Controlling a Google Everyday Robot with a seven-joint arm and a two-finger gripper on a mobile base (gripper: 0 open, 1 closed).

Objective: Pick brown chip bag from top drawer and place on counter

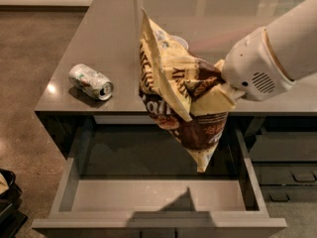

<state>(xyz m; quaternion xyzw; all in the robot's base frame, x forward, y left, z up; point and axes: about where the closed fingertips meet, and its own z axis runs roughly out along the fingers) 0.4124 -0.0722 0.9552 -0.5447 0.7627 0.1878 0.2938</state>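
Note:
The brown chip bag (173, 90), crinkled cream and dark brown foil with large lettering, hangs in the air above the open top drawer (158, 195) and in front of the counter (114, 29) edge. My gripper (215, 90) comes in from the right on a white arm and is shut on the bag's right side. The bag's lower tip hangs over the drawer. The drawer is pulled out and shows a bare grey bottom.
A crushed silver can (91, 82) lies on the counter's left part. A white bowl (179, 42) on the counter is mostly hidden behind the bag. Dark drawers (287, 167) with handles sit at the right. A dark object (7, 195) stands on the floor at lower left.

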